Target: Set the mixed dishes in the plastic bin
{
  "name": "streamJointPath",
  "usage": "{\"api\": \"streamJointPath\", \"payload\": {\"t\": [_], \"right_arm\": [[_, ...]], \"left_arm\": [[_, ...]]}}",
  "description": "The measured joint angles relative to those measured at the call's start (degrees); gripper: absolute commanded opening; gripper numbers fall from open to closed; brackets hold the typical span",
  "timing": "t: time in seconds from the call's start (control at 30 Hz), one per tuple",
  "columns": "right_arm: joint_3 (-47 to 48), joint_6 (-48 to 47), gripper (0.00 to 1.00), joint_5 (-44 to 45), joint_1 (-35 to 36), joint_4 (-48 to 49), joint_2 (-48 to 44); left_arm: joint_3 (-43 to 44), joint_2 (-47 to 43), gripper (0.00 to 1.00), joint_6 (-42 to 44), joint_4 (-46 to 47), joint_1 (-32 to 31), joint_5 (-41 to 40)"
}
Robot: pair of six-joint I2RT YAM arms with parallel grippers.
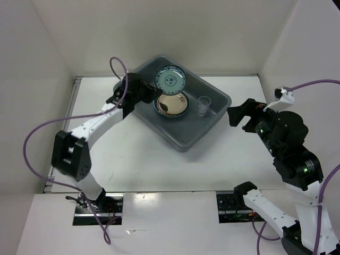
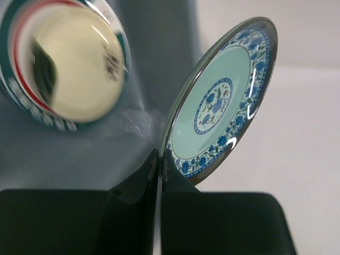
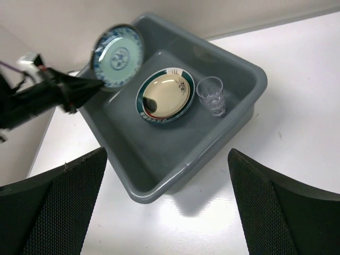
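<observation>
**White table [image 1: 133, 159] — blue plate [image 1: 170, 79] over the bin [image 1: 183, 139]**

The bin holds a gold plate [image 1: 171, 104] and a clear cup [image 1: 204, 105] side by side. Your left gripper [image 2: 160, 166] pinches the blue plate by its rim, tilted above the bin's far corner. Your right gripper [image 1: 234, 115] gapes wide — empty, beside the bin.

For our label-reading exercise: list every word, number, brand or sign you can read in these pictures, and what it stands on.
None can be read.
Cream round plate with red-and-green rim, in the dark grey plastic bin: small dark marks, too blurred to read.
Pale teal round plate with blue floral rim, in the left gripper: pattern only.
</observation>
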Motion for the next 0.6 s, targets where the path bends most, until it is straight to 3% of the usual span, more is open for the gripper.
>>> {"api": "streamJointPath", "payload": {"t": [0.3,0.53,0.6], "right_arm": [[0.9,0.2,0.99,1.6,0.0,-1.1,-1.3],[-0.3,1.1,0.99,2.1,0.0,-1.6,-1.4],[-0.7,1.2,0.99,2.3,0.0,-1.7,-1.4]], "left_arm": [[18.1,23.9,0.0,5.5,-6.3,3.0,1.8],[18.8,27.2,0.0,6.1,-12.2,3.2,0.7],[19.0,27.2,0.05,6.5,-12.5,3.2,0.4]]}}
